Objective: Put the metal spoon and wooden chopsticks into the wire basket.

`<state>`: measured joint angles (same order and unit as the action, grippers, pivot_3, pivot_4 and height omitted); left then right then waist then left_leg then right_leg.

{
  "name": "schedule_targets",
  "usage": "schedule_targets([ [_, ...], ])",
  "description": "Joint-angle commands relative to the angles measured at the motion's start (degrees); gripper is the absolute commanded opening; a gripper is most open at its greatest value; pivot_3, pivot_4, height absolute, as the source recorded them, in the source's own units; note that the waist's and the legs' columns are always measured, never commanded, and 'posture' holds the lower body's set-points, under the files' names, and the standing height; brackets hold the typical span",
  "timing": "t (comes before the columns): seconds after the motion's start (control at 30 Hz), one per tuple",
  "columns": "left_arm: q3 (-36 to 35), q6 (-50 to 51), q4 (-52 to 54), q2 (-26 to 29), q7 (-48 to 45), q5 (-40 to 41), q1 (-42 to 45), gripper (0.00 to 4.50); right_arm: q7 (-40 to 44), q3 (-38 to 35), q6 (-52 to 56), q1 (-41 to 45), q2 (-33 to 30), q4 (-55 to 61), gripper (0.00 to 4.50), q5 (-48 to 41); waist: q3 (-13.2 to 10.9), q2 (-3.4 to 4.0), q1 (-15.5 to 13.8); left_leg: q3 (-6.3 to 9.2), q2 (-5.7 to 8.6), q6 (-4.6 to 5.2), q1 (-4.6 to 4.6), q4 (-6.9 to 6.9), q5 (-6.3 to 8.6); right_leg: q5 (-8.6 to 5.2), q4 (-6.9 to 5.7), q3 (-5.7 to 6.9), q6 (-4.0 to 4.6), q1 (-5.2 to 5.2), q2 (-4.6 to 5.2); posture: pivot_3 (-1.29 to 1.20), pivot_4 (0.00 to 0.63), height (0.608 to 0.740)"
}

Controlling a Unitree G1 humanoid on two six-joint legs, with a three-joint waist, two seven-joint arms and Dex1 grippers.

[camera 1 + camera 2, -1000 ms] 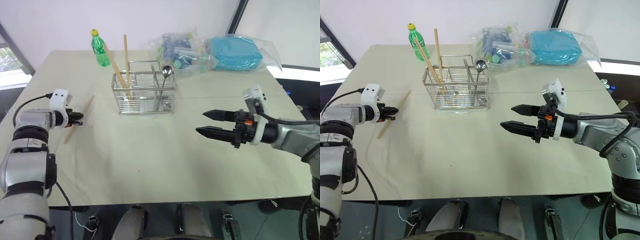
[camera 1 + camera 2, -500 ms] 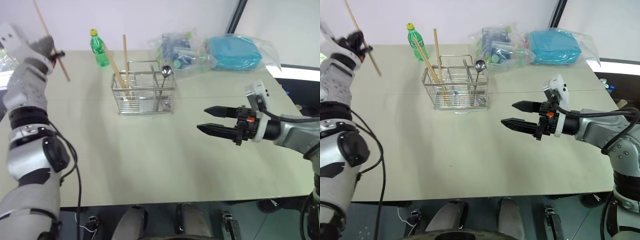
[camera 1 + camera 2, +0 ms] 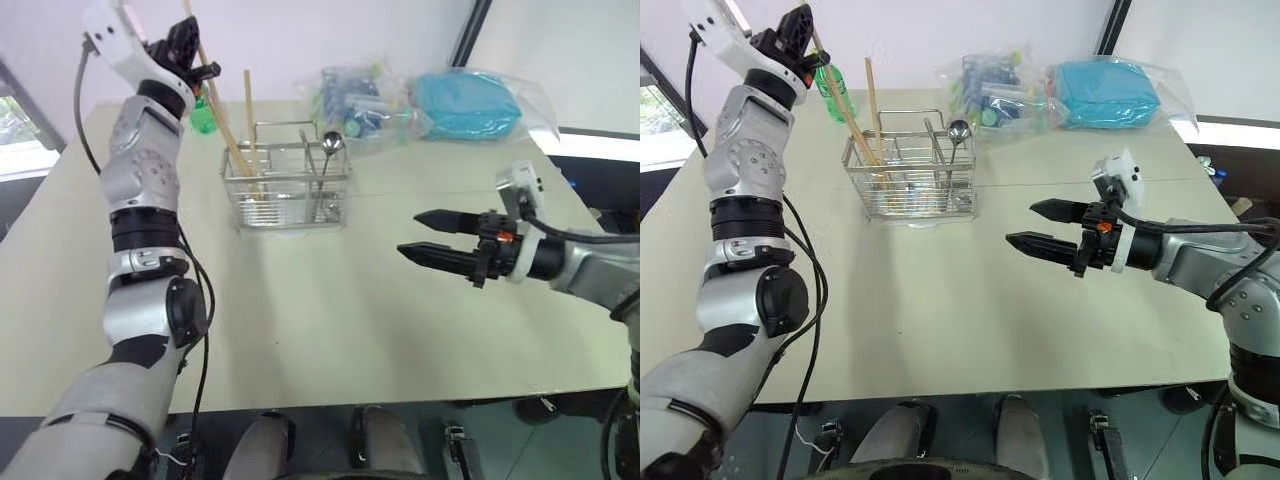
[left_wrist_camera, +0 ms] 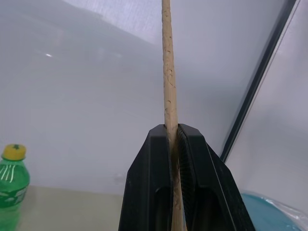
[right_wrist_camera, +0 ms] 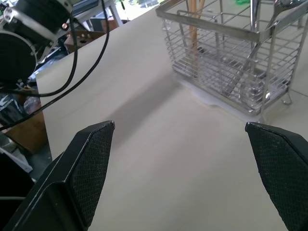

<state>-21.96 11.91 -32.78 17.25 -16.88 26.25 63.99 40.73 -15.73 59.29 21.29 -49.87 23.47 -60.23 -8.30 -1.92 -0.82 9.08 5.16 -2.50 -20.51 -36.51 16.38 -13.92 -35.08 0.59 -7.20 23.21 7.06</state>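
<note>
The wire basket [image 3: 288,186] stands on the table [image 3: 330,310] toward the back. The metal spoon [image 3: 333,142] stands upright in its right side, and two wooden chopsticks [image 3: 250,112] lean in its left side. My left gripper [image 3: 190,45] is raised high, up and to the left of the basket, and is shut on another wooden chopstick [image 4: 167,72] that points steeply upward between its fingers. My right gripper [image 3: 408,232] hovers over the table to the right of the basket, open and empty, its fingers [image 5: 91,168] spread wide toward the basket.
A green bottle [image 3: 830,85] stands behind the basket's left, partly behind my raised left arm. Clear plastic bags [image 3: 360,100], one holding something blue [image 3: 470,105], lie at the back right. A white drip tray sits under the basket.
My left gripper has lifted the chopstick off the table at the left and swung it up and to the right, high beside the basket. The right gripper has stayed put.
</note>
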Motion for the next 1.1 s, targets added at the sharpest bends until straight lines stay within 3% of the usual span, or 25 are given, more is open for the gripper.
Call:
schedule_targets([
  [0.03, 1.4, -0.44, 2.96, -1.33, -0.05, 0.0, -0.83, 0.1, -0.86, -2.13, -0.47, -0.29, 0.12, 2.19, 4.5, -1.55, 0.0, -0.01, -0.2, 0.02, 0.02, 0.01, -0.03, -0.05, 0.01, 0.0, 0.01, 0.0, 0.0, -0.01, 0.01, 0.0, 0.15, 0.698],
  [0.4, 2.47, -0.14, 3.79, -4.02, 0.08, -0.05, -3.56, 0.1, -3.11, -2.89, -0.35, -1.13, -0.07, 2.56, 4.5, -3.2, 0.0, 0.0, 0.06, 0.05, 0.03, 0.12, -0.19, -0.32, 0.08, 0.01, 0.01, 0.01, -0.03, 0.01, -0.01, 0.0, 0.15, 0.698],
  [0.5, 2.56, 0.4, 4.27, -4.34, 0.11, 0.37, -3.97, 1.08, -3.71, -2.97, -0.39, -1.19, 0.11, 2.51, 4.5, -3.35, 0.0, 0.0, 0.03, 0.05, 0.03, 0.12, -0.19, -0.33, 0.08, 0.01, 0.0, 0.01, -0.03, 0.01, -0.02, 0.0, 0.15, 0.698],
  [0.73, 2.05, 1.59, 6.0, -5.14, 0.4, 1.61, -4.7, 4.46, -4.41, -2.43, -0.76, -0.71, 0.46, 2.0, 4.5, -3.24, 0.0, 0.0, -0.04, 0.05, 0.04, 0.12, -0.22, -0.38, 0.08, 0.02, 0.01, 0.01, -0.03, 0.0, -0.01, 0.0, 0.15, 0.698],
  [1.0, 1.32, 7.68, 14.55, -0.28, 0.79, 3.57, -4.45, 4.46, -3.06, -0.05, -2.66, 0.82, 1.28, -0.09, 4.5, -0.45, 0.0, 0.0, 0.18, 0.06, 0.02, 0.13, -0.2, -0.37, 0.08, 0.02, 0.0, 0.01, -0.03, 0.01, -0.03, 0.0, 0.15, 0.698],
  [1.07, 2.11, 11.84, 18.76, 4.14, -0.99, 4.01, -4.06, 4.46, -1.61, 1.26, -3.83, 1.81, 1.06, -1.26, 4.5, 1.46, -0.01, 0.02, 0.24, 0.04, 0.01, 0.13, -0.2, -0.36, 0.09, 0.01, 0.0, 0.0, -0.03, 0.03, -0.04, 0.0, 0.15, 0.698],
  [1.1, 3.74, 15.36, 21.61, 9.09, -4.27, 3.45, -4.66, 4.46, -0.46, 2.06, -4.59, 2.79, 0.64, -2.51, 4.5, 2.73, -0.04, 0.05, 0.51, 0.04, 0.0, 0.12, -0.2, -0.36, 0.09, 0.02, -0.01, 0.0, -0.03, 0.05, -0.06, 0.0, 0.15, 0.698],
])
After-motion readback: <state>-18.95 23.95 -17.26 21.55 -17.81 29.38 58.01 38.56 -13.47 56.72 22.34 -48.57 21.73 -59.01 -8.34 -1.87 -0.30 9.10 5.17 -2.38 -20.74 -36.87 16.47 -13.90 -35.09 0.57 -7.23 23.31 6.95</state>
